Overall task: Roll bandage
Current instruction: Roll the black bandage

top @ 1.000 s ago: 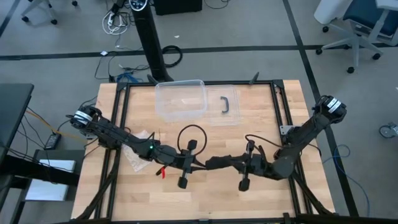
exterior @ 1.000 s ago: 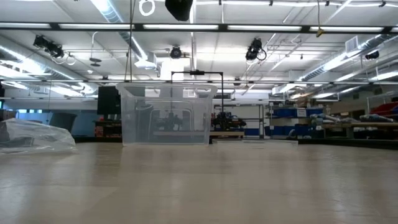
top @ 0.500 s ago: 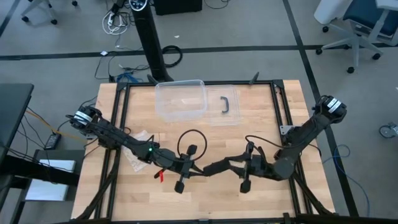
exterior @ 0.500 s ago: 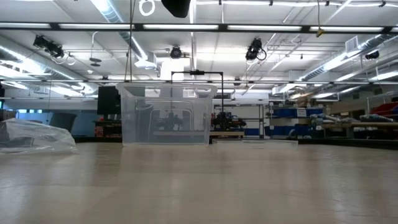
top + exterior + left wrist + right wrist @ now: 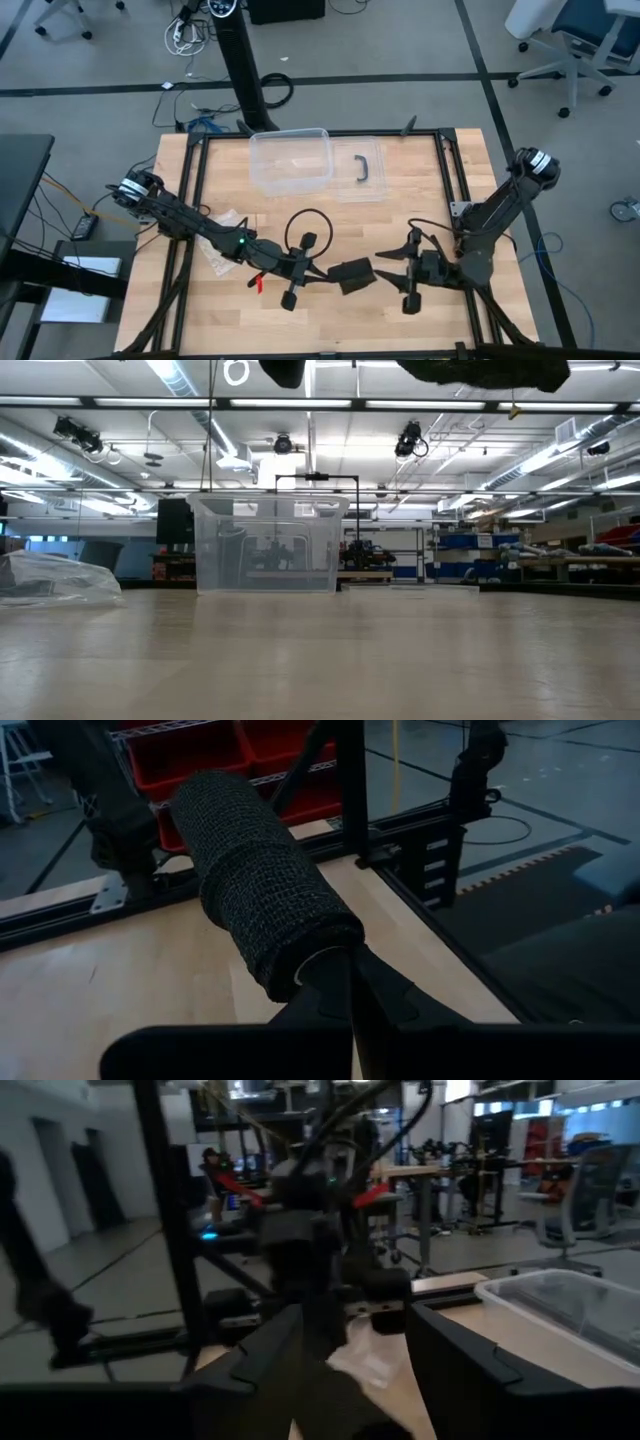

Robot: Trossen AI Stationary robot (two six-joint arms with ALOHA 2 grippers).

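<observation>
Rolling step still under way: bandage [image 5: 262, 900], a tight black roll above mid-table, clamped at its end by left gripper [image 5: 318, 272]; right gripper [image 5: 385, 257] spread, clear; next, right gripper closes on the roll again.

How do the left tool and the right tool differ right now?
The left tool is shut on the bandage, gripping the black roll at one end; the right tool is open and holds nothing. The left tool touches the roll, while the right tool sits apart from it on the roll's other side. Both hang above the near part of the table, pointing toward each other.
</observation>
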